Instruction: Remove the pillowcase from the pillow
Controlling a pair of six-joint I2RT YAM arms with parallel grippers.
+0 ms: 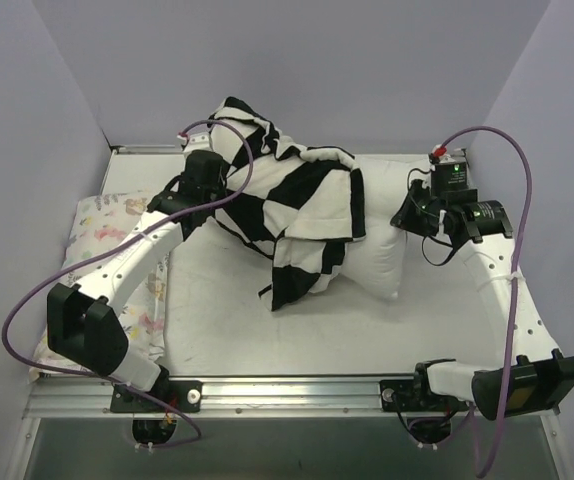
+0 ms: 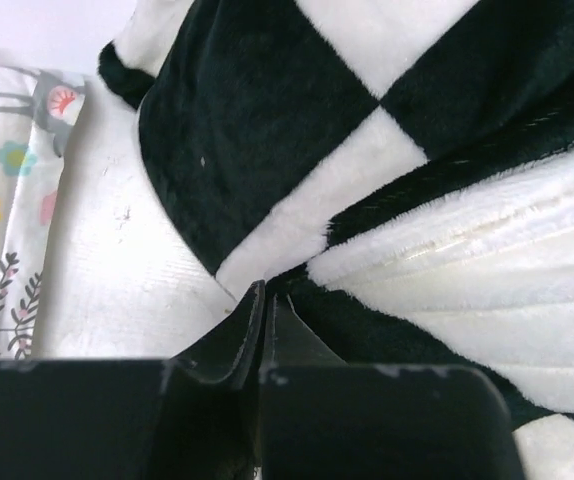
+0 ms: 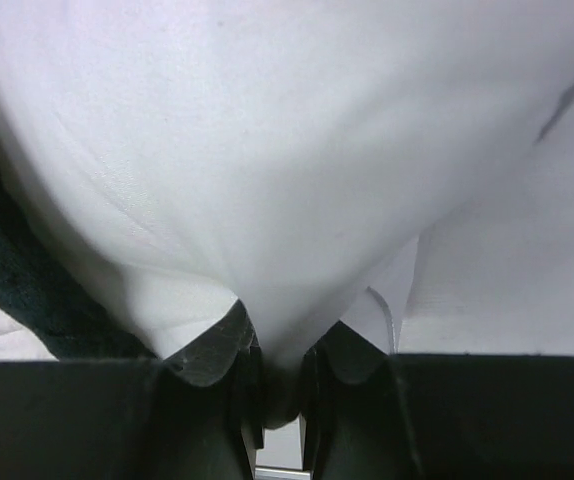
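Note:
The black-and-white checkered pillowcase (image 1: 297, 200) lies bunched over the left part of the plain white pillow (image 1: 382, 250), whose right half is bare. My left gripper (image 1: 207, 180) sits at the pillowcase's left edge. In the left wrist view its jaws (image 2: 265, 290) are pressed flat together, tips against the pillowcase (image 2: 297, 130) hem, with no fabric showing between them. My right gripper (image 1: 410, 215) is at the pillow's right end. In the right wrist view it (image 3: 279, 360) is shut on a pinched fold of the white pillow (image 3: 287, 150). A dark strip of pillowcase (image 3: 17, 270) shows at the left.
A second, pale pillow printed with small pastel animals (image 1: 107, 240) lies along the table's left edge, seen too in the left wrist view (image 2: 7, 200). Lavender walls close in the back and sides. A metal rail (image 1: 287, 390) runs along the near edge between the arm bases.

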